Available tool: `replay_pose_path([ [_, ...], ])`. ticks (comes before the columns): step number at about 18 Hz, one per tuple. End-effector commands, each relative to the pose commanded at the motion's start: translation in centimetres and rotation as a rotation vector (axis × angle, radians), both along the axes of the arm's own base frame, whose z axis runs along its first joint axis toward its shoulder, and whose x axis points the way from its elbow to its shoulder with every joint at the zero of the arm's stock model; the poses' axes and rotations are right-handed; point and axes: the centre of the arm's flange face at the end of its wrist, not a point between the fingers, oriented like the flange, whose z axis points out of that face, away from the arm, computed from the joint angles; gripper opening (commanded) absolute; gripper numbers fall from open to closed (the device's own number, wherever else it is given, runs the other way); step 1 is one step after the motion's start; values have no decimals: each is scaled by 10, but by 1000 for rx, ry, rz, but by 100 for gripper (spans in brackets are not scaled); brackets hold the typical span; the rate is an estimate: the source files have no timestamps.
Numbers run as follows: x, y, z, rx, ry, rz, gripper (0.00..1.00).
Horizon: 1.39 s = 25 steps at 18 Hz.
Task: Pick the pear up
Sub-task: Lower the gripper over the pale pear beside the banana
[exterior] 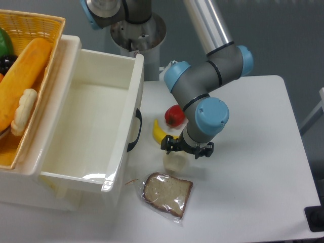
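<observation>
While the claw hovers over the pear, the white table stands before a grey wall.

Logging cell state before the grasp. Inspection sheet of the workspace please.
Surface: white table, no spills seen.
Job's things: pear on the table, partly hidden under the gripper.
Clutter: banana, red pepper, bagged bread slice, open white bin, wicker basket holding food items.
Grippers: gripper directly over the pear; fingers wide open.
Cables: nothing seen.
Surroundings: robot base behind the table, grey backdrop.
</observation>
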Motion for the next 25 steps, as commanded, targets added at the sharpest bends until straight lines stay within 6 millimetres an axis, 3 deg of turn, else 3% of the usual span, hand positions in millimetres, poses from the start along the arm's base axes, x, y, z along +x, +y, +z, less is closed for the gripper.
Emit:
replay_pose_path([
  [16, 5, 6, -22, -18, -23, -14, 97],
  [18, 4, 6, -19, -16, -18, -19, 88],
  [20, 5, 6, -18, -15, -18, -25, 72],
  [25, 4, 5, -11, -2, -9, -60, 56],
])
